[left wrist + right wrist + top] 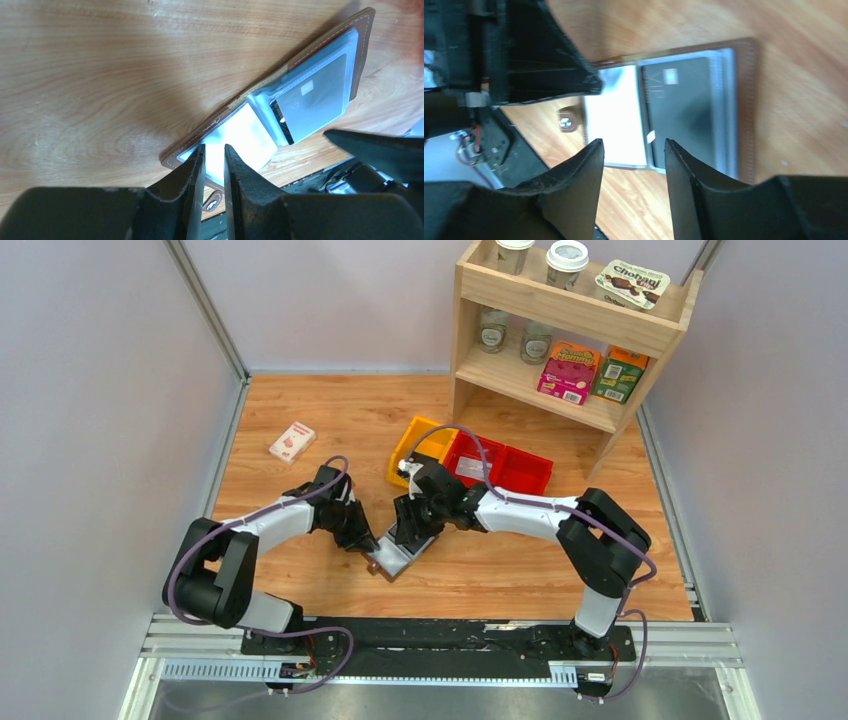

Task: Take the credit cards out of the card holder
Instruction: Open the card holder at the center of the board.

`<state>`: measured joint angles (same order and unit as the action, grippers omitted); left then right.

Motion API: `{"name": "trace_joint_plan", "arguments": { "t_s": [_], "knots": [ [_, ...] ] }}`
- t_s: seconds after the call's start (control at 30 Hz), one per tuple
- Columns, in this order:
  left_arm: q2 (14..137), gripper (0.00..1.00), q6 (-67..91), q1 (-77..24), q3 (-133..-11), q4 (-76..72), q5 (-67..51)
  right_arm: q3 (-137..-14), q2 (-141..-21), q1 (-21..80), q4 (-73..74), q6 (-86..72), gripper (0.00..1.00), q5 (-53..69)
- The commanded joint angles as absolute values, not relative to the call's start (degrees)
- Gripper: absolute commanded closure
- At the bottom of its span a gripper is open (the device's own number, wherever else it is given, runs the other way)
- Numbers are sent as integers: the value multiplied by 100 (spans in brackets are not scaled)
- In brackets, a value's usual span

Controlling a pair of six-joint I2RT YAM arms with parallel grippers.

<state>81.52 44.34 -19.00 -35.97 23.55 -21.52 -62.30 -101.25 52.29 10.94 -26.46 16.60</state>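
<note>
On the wooden surface (330, 410), near its front edge, both hands meet over one spot. The right hand (634, 145) hovers with its jaws moderately apart and empty. The left hand (214, 150) sits low with its jaws narrow and nothing between them, probably to pin things down. Beneath them the card holder (245, 132) lies spread flat, pockets up for reaching; a dark card (679, 100) sits in its clear sleeve, not yet out
</note>
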Motion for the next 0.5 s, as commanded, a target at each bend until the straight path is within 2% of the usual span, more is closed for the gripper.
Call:
{"name": "trace_joint_plan", "arguments": {
  "t_s": [0.0, 0.1, 0.23, 0.47],
  "knots": [
    [8305, 72, 3903, -1907, -3788, 2452, -1705, -6416, -10195, 5036, 1520, -2312, 51, 1108],
    [8385, 72, 3684, -1907, -3955, 2531, -1591, -6364, -10344, 5045, 1582, -2250, 56, 1160],
    [8657, 72, 3358, -1907, -4359, 2680, -1354, -6179, -10371, 5132, 1669, -2417, 69, 1353],
    [9097, 71, 2866, -2092, -5228, 2672, -1204, -6038, -10099, 5475, 1898, -2672, 72, 1494]
  ]
}}
